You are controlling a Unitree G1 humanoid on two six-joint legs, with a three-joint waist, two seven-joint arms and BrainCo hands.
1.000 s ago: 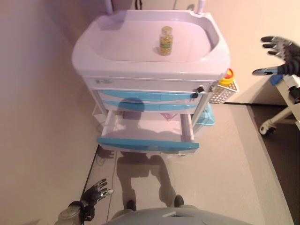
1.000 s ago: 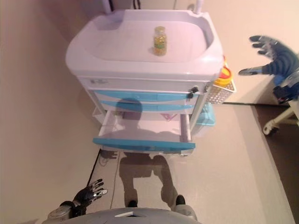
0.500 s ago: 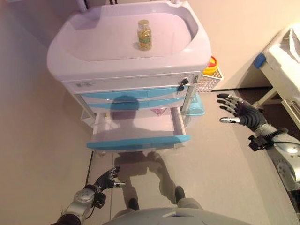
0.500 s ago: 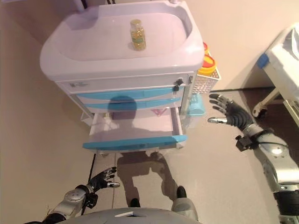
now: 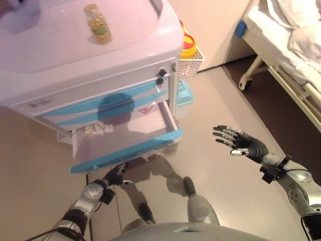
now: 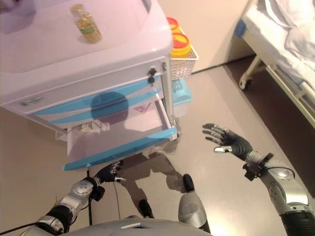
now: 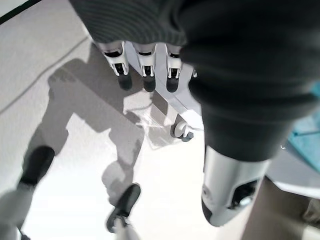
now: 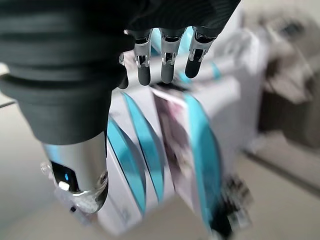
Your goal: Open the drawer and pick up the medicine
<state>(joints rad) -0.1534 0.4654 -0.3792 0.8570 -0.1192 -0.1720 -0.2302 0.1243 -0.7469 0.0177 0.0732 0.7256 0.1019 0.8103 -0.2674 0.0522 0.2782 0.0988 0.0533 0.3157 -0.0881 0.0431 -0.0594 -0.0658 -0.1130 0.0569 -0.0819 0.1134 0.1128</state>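
Note:
A clear medicine bottle (image 5: 99, 24) with yellow contents and a gold cap stands upright on the white cart top (image 5: 145, 40). The lowest drawer (image 5: 125, 150), with a blue front, is pulled out; its pale inside shows a pinkish sheet at the back. My left hand (image 5: 114, 175) is open low over the floor, just below the middle of the drawer's front. My right hand (image 5: 241, 145) is open, fingers spread, over the floor to the right of the drawer and apart from it. Neither hand holds anything. The right wrist view shows straight fingers (image 8: 167, 60) facing the cart's blue drawers (image 8: 200, 145).
Two shut blue drawers (image 5: 100, 103) sit above the open one. A white wire basket (image 5: 189, 63) with yellow and red containers hangs on the cart's right side. A bed (image 5: 286, 45) on castors stands at the far right. A cart caster (image 7: 180, 131) shows past my left fingers.
The camera has swung, shifting the cart up and left. My right hand has dropped from high beside the cart to low over the floor. My left hand has come closer under the drawer front.

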